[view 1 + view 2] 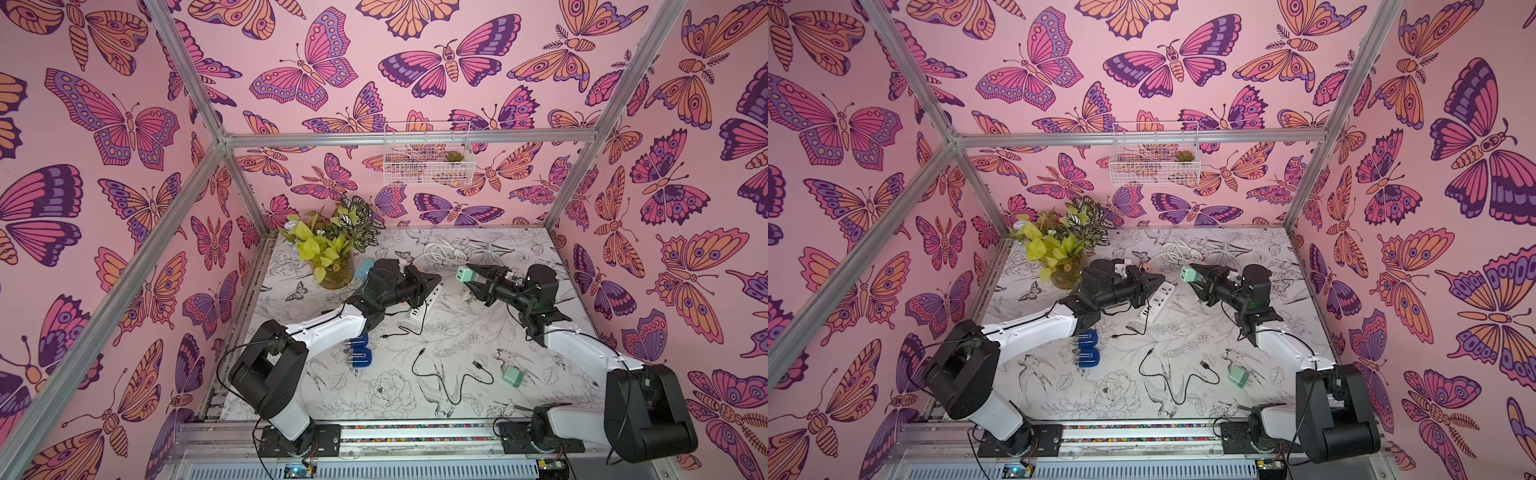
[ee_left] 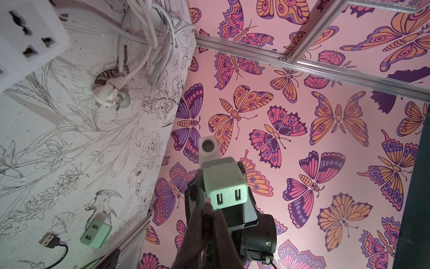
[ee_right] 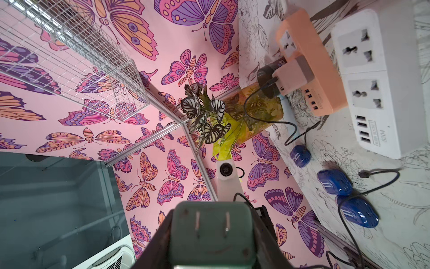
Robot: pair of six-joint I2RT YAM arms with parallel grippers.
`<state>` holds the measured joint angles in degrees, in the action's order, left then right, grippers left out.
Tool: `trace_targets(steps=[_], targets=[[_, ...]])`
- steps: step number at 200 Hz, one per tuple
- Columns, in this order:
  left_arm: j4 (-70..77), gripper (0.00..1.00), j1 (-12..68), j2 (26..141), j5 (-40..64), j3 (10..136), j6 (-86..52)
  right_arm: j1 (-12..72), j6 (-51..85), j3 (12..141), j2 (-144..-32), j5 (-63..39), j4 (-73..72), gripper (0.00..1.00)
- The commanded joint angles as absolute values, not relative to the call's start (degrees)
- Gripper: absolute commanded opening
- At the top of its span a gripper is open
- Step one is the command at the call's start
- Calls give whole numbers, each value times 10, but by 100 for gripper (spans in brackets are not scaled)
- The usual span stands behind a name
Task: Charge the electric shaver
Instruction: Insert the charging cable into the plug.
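My right gripper [image 1: 471,275] is shut on a pale green USB charger [image 1: 462,274], held in the air above the back of the table. Its prongs face the right wrist camera [image 3: 209,233] and its two USB ports face the left wrist camera [image 2: 226,198]. My left gripper [image 1: 436,280] hovers shut just left of the charger, over the white power strip [image 1: 426,301]; it holds the end of a black cable. A dark rounded device with a black cable, possibly the electric shaver [image 3: 267,79], lies beside an orange power strip [image 3: 314,58].
A second green charger [image 1: 513,376] and a loose black USB cable [image 1: 440,374] lie at the front right. Blue plugs [image 1: 359,353] sit under the left arm. A vase of leaves [image 1: 332,249] and a coiled white cord [image 1: 453,249] stand at the back. A wire basket [image 1: 428,158] hangs on the wall.
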<state>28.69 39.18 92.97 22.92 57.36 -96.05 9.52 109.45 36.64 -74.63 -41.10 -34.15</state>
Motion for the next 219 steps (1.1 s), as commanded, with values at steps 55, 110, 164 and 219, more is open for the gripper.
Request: trace_targets(steps=[55,110,164,219], targets=[[305,0,403,929,204,588,-943,143,1079,358,-758,-315,-402,0],[304,0,403,933,200,592,-940,169,1078,363,-766,-309,-400,0],[290,0,403,935,201,592,-937,175,1087,365,-763,-301,-412,0],[280,0,403,939,196,595,-942,192,1094,361,-760,-290,-426,0]])
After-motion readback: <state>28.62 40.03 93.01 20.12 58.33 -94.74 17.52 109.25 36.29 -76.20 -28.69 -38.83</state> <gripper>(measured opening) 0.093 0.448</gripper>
